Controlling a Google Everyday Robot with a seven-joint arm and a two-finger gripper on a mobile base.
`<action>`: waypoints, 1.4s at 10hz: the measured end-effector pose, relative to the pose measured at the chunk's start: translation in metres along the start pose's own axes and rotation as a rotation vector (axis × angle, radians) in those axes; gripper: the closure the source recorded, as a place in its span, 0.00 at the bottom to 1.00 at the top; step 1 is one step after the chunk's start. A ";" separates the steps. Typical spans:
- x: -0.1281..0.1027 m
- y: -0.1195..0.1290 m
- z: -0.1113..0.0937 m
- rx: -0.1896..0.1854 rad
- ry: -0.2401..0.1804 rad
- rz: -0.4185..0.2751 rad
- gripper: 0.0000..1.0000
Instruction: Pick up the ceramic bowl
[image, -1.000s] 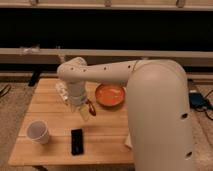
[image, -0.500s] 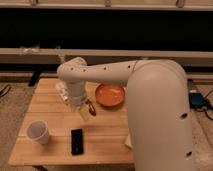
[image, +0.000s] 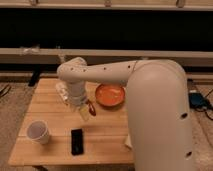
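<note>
The ceramic bowl (image: 110, 95) is round, shallow and glossy orange. It sits on the wooden table (image: 55, 117) toward the back, right of centre. My white arm reaches over the table from the right. My gripper (image: 85, 113) hangs above the tabletop just left of the bowl and slightly nearer the front, apart from the bowl. A small red oblong object (image: 92, 108) shows right beside the gripper, between it and the bowl.
A white paper cup (image: 38, 132) stands at the table's front left. A flat black object (image: 77, 141) lies near the front edge, centre. A white item (image: 62, 91) lies behind the gripper. The arm's bulky body covers the table's right side.
</note>
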 end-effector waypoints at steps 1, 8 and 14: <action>0.000 0.000 0.000 0.000 0.000 0.000 0.34; 0.049 -0.007 -0.004 0.009 0.106 0.053 0.34; 0.188 -0.003 -0.001 0.055 0.225 0.247 0.34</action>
